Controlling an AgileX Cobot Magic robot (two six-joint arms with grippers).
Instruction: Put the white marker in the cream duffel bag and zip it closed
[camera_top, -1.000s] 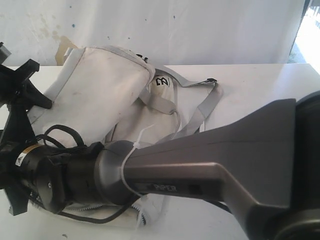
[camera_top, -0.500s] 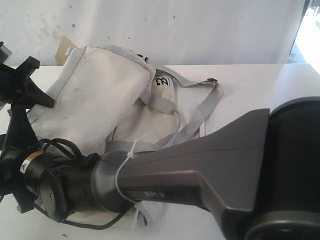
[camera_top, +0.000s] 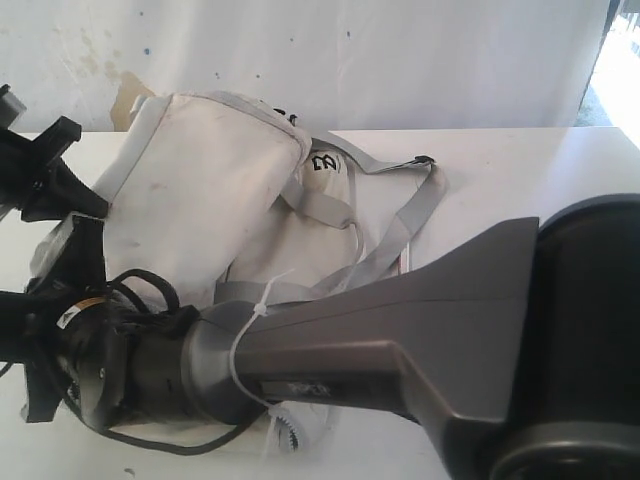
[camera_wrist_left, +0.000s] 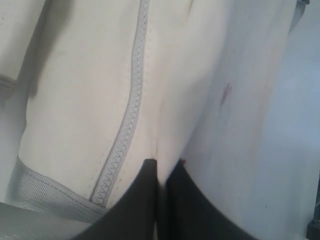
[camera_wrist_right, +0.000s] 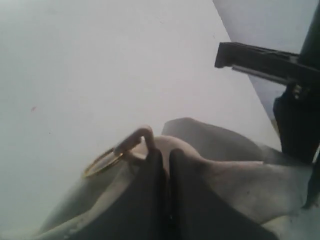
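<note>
The cream duffel bag (camera_top: 210, 190) lies slumped on the white table (camera_top: 520, 170), its grey straps (camera_top: 400, 225) spread to the right. My left gripper (camera_wrist_left: 164, 167) is shut, pinching a fold of the bag's cream fabric beside the grey zipper (camera_wrist_left: 127, 120). At the bag's near left end my right gripper (camera_wrist_right: 164, 152) is shut on the zipper pull (camera_wrist_right: 135, 140), which carries a gold ring (camera_wrist_right: 102, 162). The right arm (camera_top: 400, 330) reaches across the front of the exterior view. The white marker is not in view.
The right arm's grey body hides the bag's near side and much of the table's front. The left arm's black gripper (camera_top: 45, 175) sits at the far left edge. A pale stained wall (camera_top: 350, 60) stands behind the table.
The right gripper has shifted a little rightward in the exterior view and its wrist has turned. The bag's near left end has not been lifted. The left gripper has barely moved.
</note>
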